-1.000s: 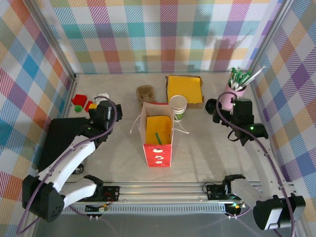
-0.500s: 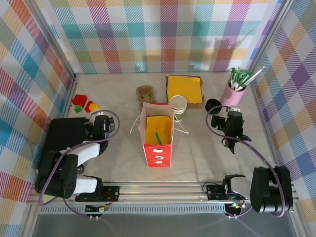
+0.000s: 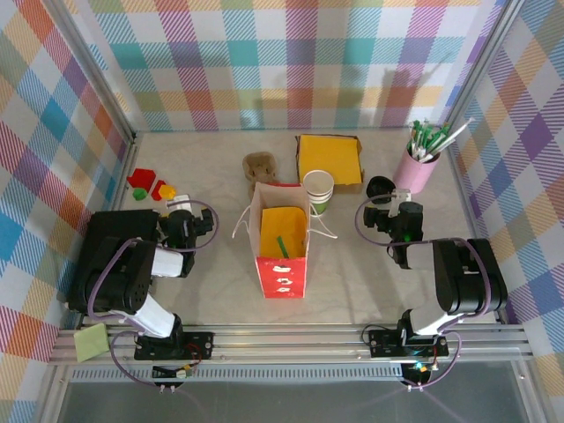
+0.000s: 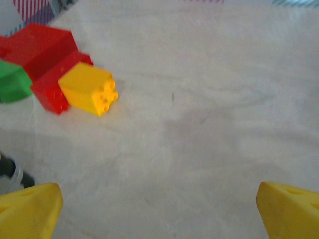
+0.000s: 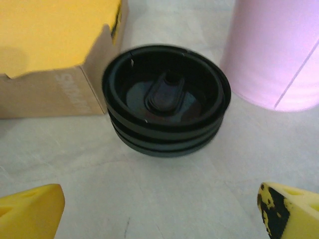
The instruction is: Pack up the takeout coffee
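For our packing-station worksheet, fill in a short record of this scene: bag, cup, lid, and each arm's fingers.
bag: red paper bag, upright, open-topped, yellow inside; contents unclear
cup: white-rimmed, green-based paper cup, upright beside the bag, outside it
lid: black round plastic lid, between yellow-topped cardboard box and pink cylindrical holder
left fingers: yellow, open, empty, near red and yellow toy blocks
right fingers: yellow, open, empty, facing the lid

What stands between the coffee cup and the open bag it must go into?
Nothing visible. The cup stands close beside the bag, at its far right corner; the bag is open on top.
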